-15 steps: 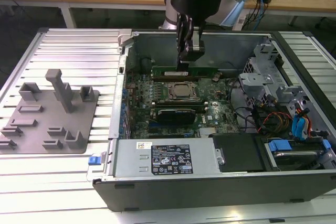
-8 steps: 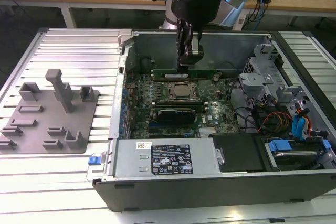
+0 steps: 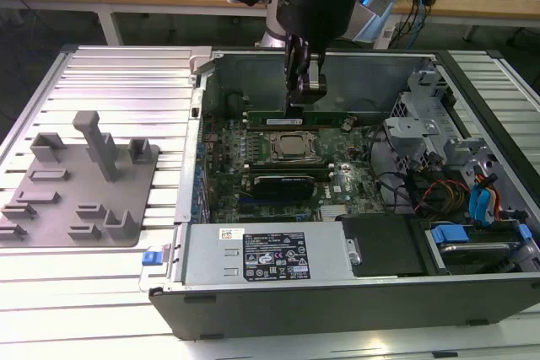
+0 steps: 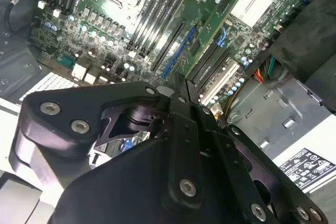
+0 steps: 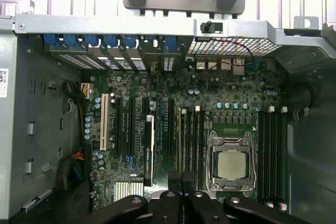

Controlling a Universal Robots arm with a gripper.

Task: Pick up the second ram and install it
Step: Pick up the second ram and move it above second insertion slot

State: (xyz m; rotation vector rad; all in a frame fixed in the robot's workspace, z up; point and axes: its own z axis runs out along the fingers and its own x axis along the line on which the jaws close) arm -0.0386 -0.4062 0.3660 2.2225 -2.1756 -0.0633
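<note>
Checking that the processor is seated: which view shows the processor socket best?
The first wrist view: the processor socket is whole and seen face-on. The exterior view shows it slanted; the second wrist view crops it.

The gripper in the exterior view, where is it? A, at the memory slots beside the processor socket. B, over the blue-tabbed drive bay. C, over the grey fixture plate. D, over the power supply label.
A: the gripper is shut on the second ram, right beside the processor socket.
</note>
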